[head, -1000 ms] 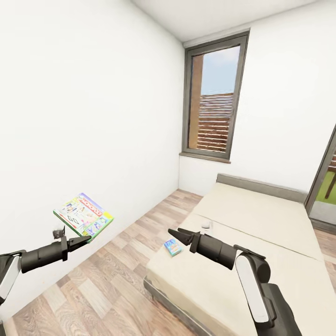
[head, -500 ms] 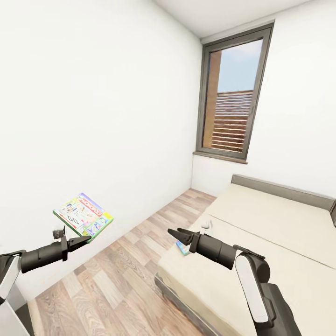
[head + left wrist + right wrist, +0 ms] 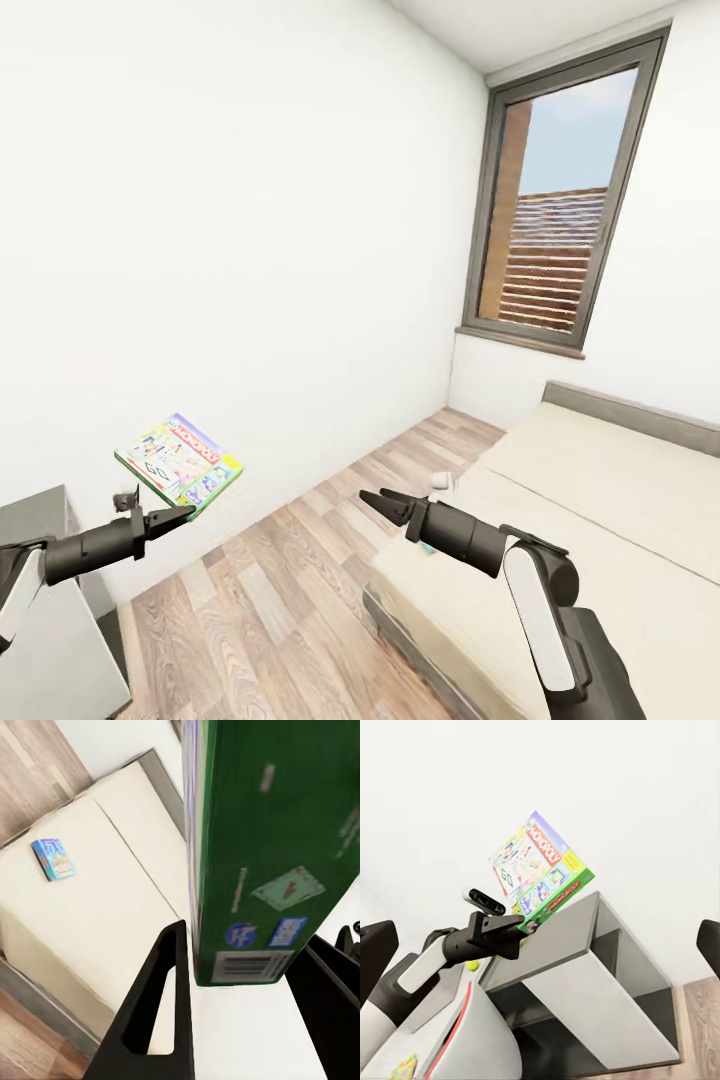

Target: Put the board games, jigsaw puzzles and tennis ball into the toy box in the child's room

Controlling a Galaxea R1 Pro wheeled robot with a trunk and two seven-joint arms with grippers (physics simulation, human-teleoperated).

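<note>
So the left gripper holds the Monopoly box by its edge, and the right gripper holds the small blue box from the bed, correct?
Not quite. The right gripper is open and holds nothing, as the head view shows; the small blue box lies on the bed. The left gripper does hold the Monopoly box by its edge.

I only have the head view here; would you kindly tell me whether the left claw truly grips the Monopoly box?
Observer: Yes. The left wrist view shows the left claw with a finger on each side of the Monopoly box.
Operator: Thanks. Is another game on the bed?
Observer: Yes, a blue box lies flat on the bed.
Operator: And the right claw?
Observer: The right claw is open; the right wrist view shows nothing between its fingers.
</note>
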